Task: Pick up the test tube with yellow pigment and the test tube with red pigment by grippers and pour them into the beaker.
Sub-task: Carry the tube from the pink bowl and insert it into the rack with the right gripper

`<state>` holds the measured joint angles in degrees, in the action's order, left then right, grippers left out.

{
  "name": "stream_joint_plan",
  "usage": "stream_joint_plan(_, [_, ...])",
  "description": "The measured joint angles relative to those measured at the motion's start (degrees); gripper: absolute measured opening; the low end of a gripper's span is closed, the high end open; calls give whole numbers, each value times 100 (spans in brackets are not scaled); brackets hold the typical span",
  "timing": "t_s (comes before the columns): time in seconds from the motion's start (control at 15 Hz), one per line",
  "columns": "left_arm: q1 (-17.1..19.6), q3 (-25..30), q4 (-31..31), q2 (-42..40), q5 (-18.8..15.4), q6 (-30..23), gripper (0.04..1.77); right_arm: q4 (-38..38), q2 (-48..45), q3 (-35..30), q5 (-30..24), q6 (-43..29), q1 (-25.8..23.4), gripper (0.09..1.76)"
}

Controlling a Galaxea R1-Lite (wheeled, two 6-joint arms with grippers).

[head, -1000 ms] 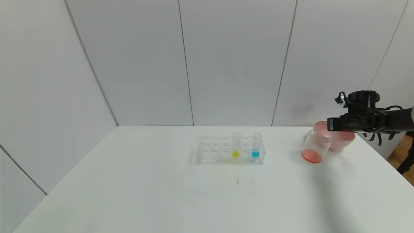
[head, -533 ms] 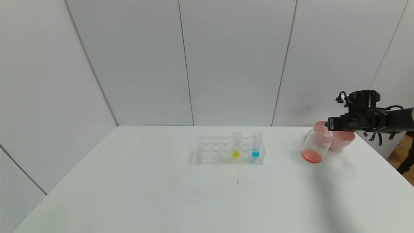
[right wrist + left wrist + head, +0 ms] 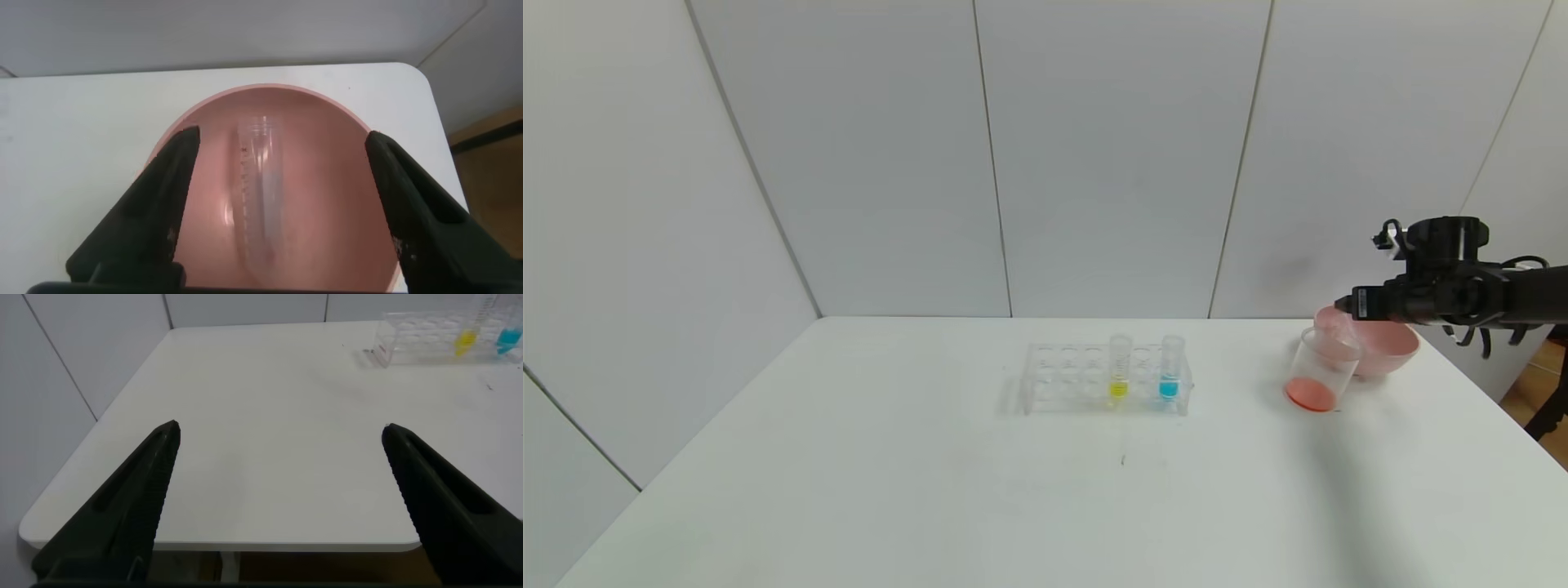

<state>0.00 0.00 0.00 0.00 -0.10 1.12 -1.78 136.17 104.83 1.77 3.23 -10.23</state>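
Lying in bowl [image 3: 327,122], tube [image 3: 261,192] below right pincer [image 3: 278,184].

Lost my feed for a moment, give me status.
Right gripper open above pink bowl, empty tube lying inside. Left gripper open, parked off the table. Beaker holds red; yellow tube in rack. Nothing in the way.

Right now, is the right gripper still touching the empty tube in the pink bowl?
Apart. The right wrist view shows the right gripper open, the empty tube lying loose in the pink bowl, clear of both fingers.
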Motion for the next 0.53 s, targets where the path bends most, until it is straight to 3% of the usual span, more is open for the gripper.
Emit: stream_joint_plan(0.53, [-2, 0, 0, 0, 0, 2, 176, 282, -500, 138, -2, -1, 152, 162])
